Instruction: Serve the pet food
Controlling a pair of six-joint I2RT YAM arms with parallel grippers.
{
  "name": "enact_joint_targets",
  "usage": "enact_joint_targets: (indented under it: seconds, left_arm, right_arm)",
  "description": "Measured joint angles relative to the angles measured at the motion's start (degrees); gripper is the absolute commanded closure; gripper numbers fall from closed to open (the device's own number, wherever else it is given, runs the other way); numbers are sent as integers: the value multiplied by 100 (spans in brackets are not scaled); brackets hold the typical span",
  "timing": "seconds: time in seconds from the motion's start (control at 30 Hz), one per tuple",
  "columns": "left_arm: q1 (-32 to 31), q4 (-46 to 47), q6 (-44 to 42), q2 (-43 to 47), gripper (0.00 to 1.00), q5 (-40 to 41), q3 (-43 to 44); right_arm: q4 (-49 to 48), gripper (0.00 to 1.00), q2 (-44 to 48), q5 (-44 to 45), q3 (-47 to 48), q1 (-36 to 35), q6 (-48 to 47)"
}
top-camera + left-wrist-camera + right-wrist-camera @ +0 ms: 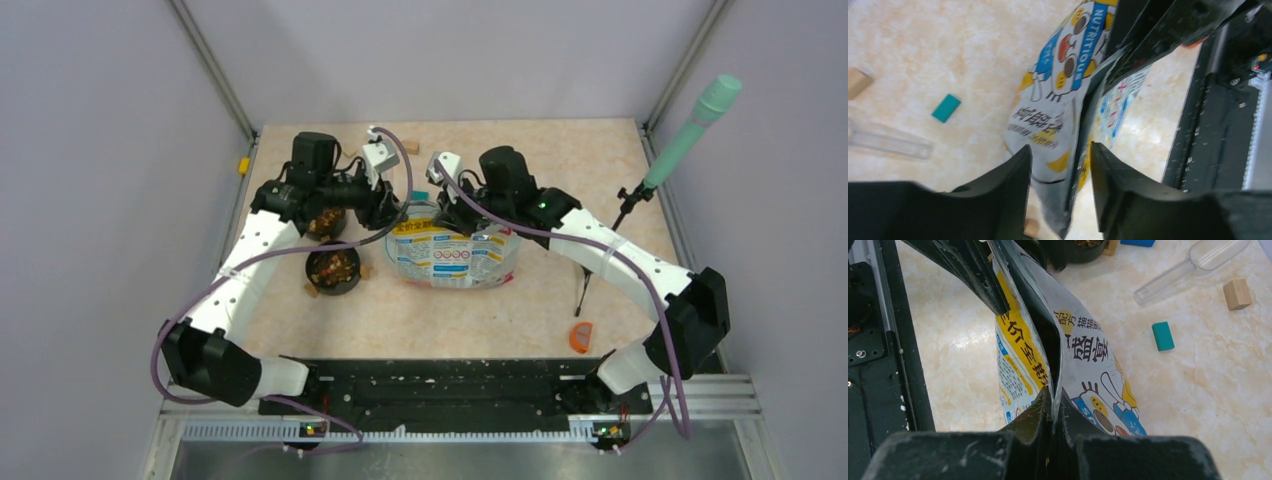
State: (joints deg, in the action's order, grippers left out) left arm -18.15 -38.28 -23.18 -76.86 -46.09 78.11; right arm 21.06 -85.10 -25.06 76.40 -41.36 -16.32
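Serving so far: kibble (pixel 333 266) lies in two black bowls toward the left edge. The near bowl (pixel 352 284) is in the open and the far bowl (pixel 322 222) is partly under the left arm. Whatever is in the bag is out of sight.
Bag: the bag (pixel 455 255) sits mid-desk, just right of the bowls, with its top toward the far edge and between the two grippers.
Right gripper: the right gripper (pixel 1053 407) is pinched tight on one end of the top seam, with no gap between the fingers.
Left gripper: the left gripper (pixel 1060 150) has its fingers well apart astride the other end. The bag's thin edge stands loose in the gap, so I take it as not held yet.
Step, as I judge it: handling the bag by its top, likely to pour or top up a bowl.
Doing it well: close the left gripper on the bag first. Move both arms together so the seam is not torn, keep the mouth up until it is over a bowl, then tip slowly.
Mind: the scoop (pixel 1193 265), teal block (pixel 1162 336) and wooden block (pixel 1237 294) lie behind the bag toward the far edge, so swing clear of them.
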Motion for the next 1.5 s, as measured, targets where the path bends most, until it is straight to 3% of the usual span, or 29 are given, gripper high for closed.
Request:
enact_joint_targets:
  seconds: [0.13, 0.23, 0.27, 0.33, 0.4, 0.5, 0.67, 0.73, 0.77, 0.87, 1.0, 1.13, 1.43, 1.47, 1.5]
  left_arm:
    - [129, -142, -24, 15, 33, 188, 0]
    - [146, -254, -31, 13, 40, 201, 0]
    - [146, -262, -28, 11, 49, 195, -2]
    - [146, -236, 0, 9, 95, 105, -31]
    - [146, -186, 44, -22, 100, -127, -63]
    - [133, -116, 118, -94, 100, -260, -66]
    - [136, 236, 188, 22, 100, -181, -315]
    - [136, 501, 227, 221, 100, -118, -570]
    - [136, 621, 240, 345, 100, -66, -713]
    - [111, 767, 280, 533, 100, 39, -890]
    - [96, 837, 339, 535, 100, 74, -901]
    - [85, 844, 374, 538, 100, 35, -901]
    - [52, 859, 376, 535, 100, 48, -901]
    - [50, 863, 376, 535, 93, 48, -901]
    - [48, 870, 376, 535, 69, 46, -901]
  right_arm:
    - [98, 100, 68, -4, -2, 2, 2]
    - [120, 100, 74, -9, -2, 2, 4]
    - [125, 100, 74, -11, -2, 2, 2]
    - [129, 100, 83, -13, -2, 2, 4]
    - [142, 100, 94, 13, -2, 2, 2]
    - [238, 39, 146, 122, -2, 11, 11]
    - [533, 25, 498, 420, 55, 17, -66]
    - [723, 28, 627, 651, 57, 26, -122]
    - [848, 34, 662, 780, 57, 31, -160]
    - [1128, 69, 675, 1056, 46, 76, -245]
    - [1014, 98, 1016, 1266, -299, 142, -212]
    - [968, 100, 1425, 1375, -525, 142, -144]
    - [986, 100, 1440, 1517, -527, 140, -114]
    - [981, 100, 1440, 1547, -527, 140, -103]
    - [979, 100, 1443, 1582, -527, 140, -92]
